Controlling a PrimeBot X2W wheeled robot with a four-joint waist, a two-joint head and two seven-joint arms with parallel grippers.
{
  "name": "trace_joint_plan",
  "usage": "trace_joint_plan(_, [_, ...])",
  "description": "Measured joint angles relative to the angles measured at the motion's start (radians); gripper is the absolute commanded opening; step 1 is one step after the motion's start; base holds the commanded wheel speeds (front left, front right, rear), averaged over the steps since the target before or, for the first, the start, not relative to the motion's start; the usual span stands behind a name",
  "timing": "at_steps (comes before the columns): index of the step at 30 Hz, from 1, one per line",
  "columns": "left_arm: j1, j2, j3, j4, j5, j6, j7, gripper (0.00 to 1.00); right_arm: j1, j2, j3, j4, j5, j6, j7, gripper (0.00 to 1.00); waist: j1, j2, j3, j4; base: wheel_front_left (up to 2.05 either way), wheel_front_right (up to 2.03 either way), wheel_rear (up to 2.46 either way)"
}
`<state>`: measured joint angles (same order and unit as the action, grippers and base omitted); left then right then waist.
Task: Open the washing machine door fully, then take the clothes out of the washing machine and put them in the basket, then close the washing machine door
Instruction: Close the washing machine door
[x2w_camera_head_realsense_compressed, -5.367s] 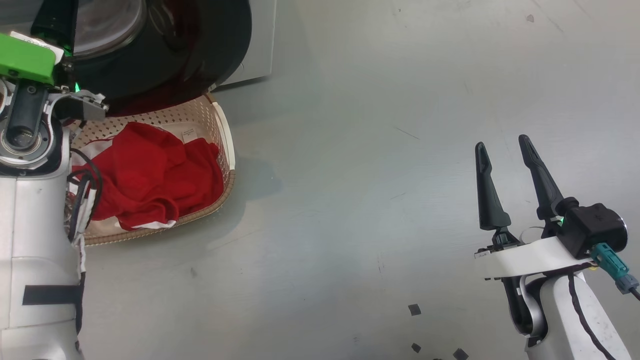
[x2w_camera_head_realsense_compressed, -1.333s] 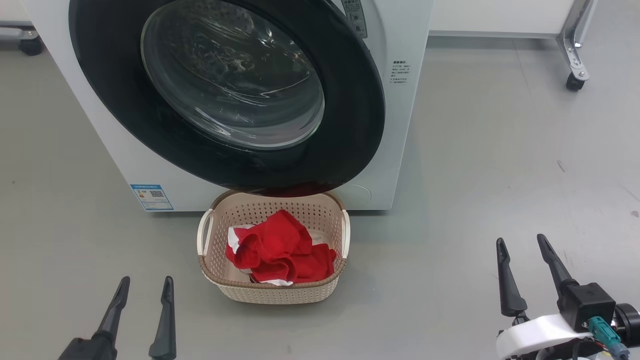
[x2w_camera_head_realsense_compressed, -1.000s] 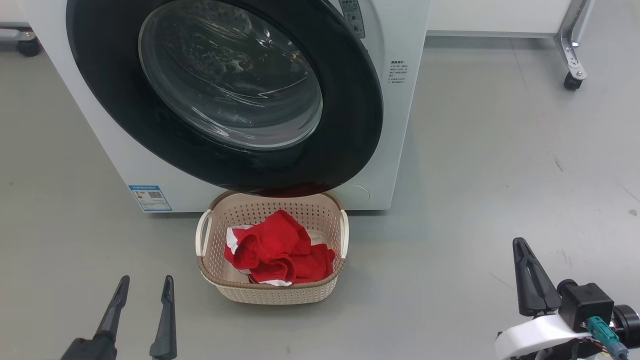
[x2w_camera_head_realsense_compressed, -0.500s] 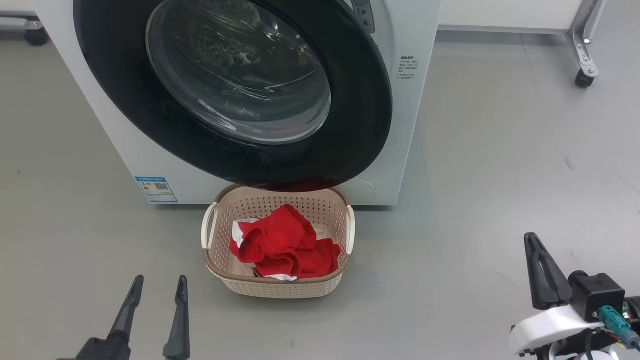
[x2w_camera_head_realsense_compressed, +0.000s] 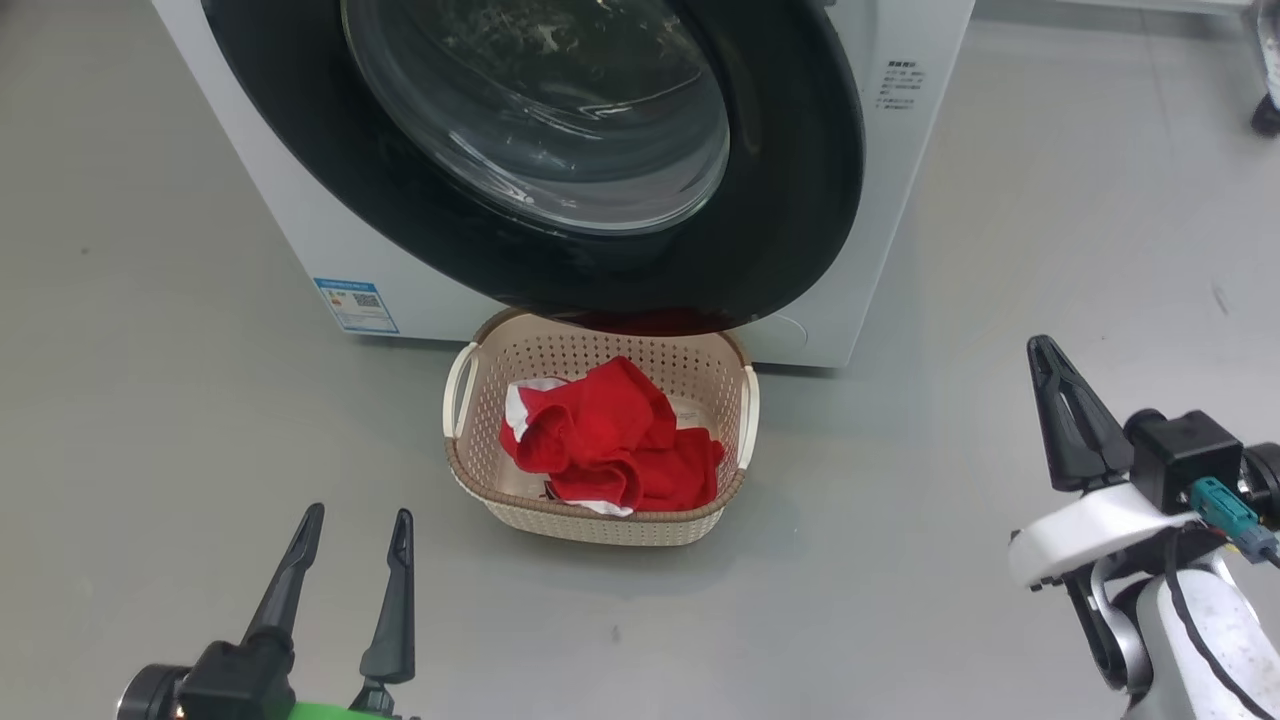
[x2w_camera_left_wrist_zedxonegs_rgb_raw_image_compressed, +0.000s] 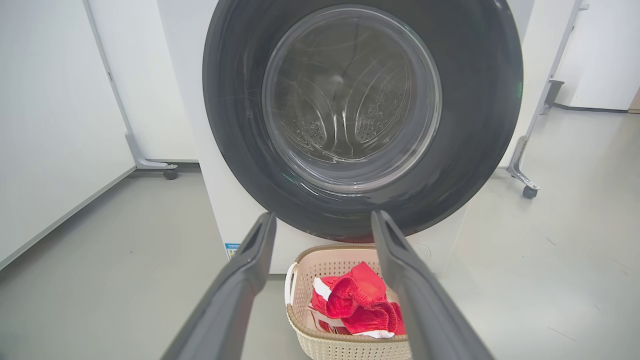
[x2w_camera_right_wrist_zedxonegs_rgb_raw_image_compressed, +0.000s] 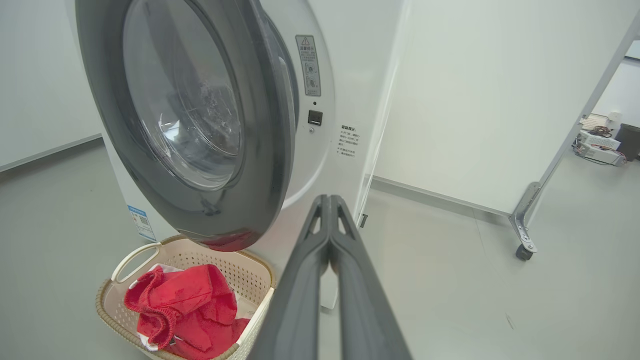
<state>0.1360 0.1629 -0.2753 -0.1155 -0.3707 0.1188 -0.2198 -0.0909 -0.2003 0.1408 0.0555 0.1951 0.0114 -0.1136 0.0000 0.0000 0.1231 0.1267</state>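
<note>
The big white front-loading washing machine stands on the smooth grey floor, and its large round shiny black door, with a bulging clear glass window in the middle, stands partly open in front of it. From the right wrist view the door looks still ajar, so it has not clicked. The bright red clothes with white trim lie in a heap inside the small cream plastic basket full of little holes, and nothing hangs over its brown rim. The basket sits on the floor right under the bottom of the door. The left claw is low on the left with its two dark fingers spread apart and nothing in them. The right claw is low on the right, pinched tight together and empty too. I think the job is almost done, and only a last push may be left. That push could go wrong: the door is slick and round, so a thin pinched claw could slide off it. If the robot rolls closer, it could bump the basket and tip the clothes out. If the push is too soft, the door may swing open.
</note>
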Motion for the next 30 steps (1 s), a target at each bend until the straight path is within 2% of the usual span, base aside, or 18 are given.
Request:
trace_joint_plan(13, [-0.104, -0.032, -0.044, -0.007, 0.029, -0.003, -0.002, 1.00, -0.263, 0.039, 0.094, 0.103, -0.011, 0.067, 0.050, 0.00, 0.0000, 0.0000, 0.124, 0.093, 0.00, 0.00, 0.00])
trace_joint_plan(20, [-0.147, -0.049, -0.056, -0.007, 0.038, -0.011, -0.010, 1.00, -0.373, 0.033, 0.100, 0.155, -0.013, 0.070, 0.070, 0.00, 0.0000, 0.0000, 0.179, 0.133, 0.00, 0.00, 0.00])
trace_joint_plan(21, [-0.161, -0.055, -0.057, -0.007, 0.038, -0.011, -0.010, 1.00, -0.415, 0.027, 0.100, 0.172, -0.013, 0.080, 0.080, 0.00, 0.0000, 0.0000, 0.197, 0.146, 0.00, 0.00, 0.00])
trace_joint_plan(25, [-0.180, -0.063, -0.064, -0.005, 0.038, -0.021, -0.011, 1.00, -0.467, 0.025, 0.097, 0.200, -0.011, 0.084, 0.083, 0.00, 0.0000, 0.0000, 0.225, 0.164, 0.00, 0.00, 0.00])
trace_joint_plan(30, [-0.217, -0.085, -0.078, 0.019, 0.038, -0.027, -0.020, 1.00, -0.531, -0.001, 0.089, 0.272, -0.011, 0.092, 0.083, 0.00, 0.0000, 0.0000, 0.263, 0.207, 0.00, 0.00, 0.00])
